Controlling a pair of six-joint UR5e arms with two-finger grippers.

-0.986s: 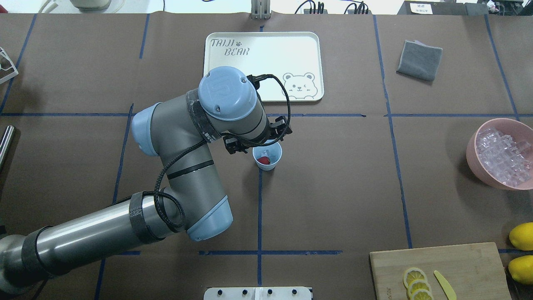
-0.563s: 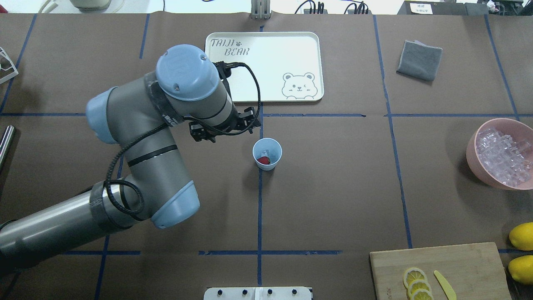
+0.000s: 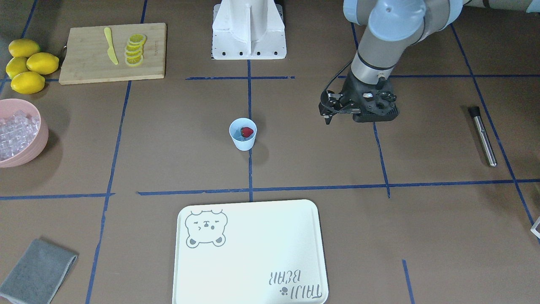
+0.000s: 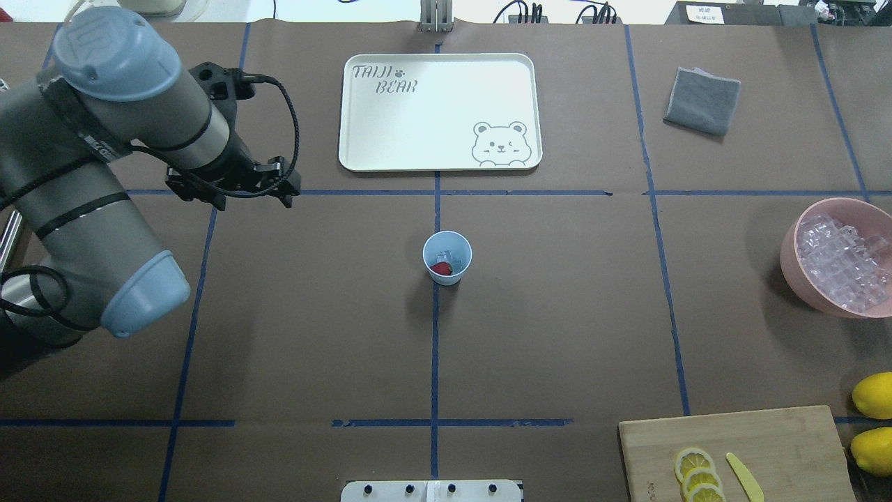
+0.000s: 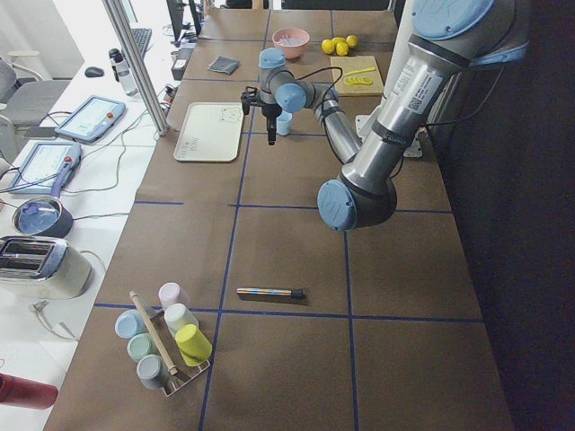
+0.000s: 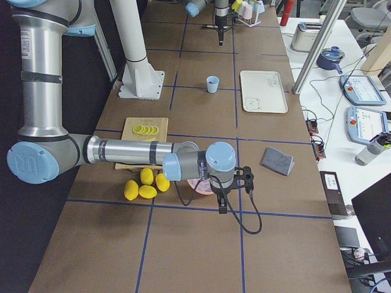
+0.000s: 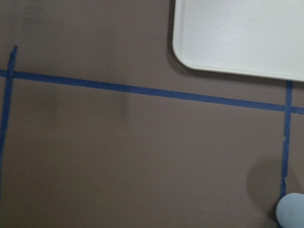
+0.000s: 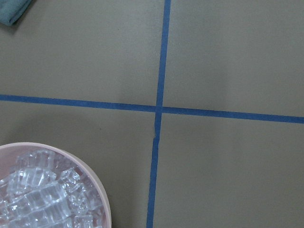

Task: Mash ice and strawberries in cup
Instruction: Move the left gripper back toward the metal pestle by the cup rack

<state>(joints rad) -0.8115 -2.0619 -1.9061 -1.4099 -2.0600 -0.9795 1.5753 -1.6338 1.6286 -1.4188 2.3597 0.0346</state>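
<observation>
The pale blue cup [image 4: 447, 258] stands upright at the table's middle and also shows in the front view [image 3: 242, 136]. Inside it lie the red strawberry [image 4: 440, 268] and some clear ice [image 4: 447, 254]. My left gripper [image 4: 233, 193] hangs well to the left of the cup, above bare table near a blue tape line. Its jaws look apart and hold nothing. My right gripper [image 6: 223, 206] shows only in the exterior right view, beside the pink bowl. It is open.
A pink bowl [image 4: 791, 259] of ice sits at the right edge. A white tray [image 4: 439, 160] lies behind the cup. A metal rod [image 3: 483, 135] lies on the table's left part. A cutting board [image 4: 732, 446], lemons [image 4: 874, 394] and a grey cloth [image 4: 702, 100] lie on the right.
My left arm has swung from just above the cup far to the left and a little back. The cup and its contents have not moved.
</observation>
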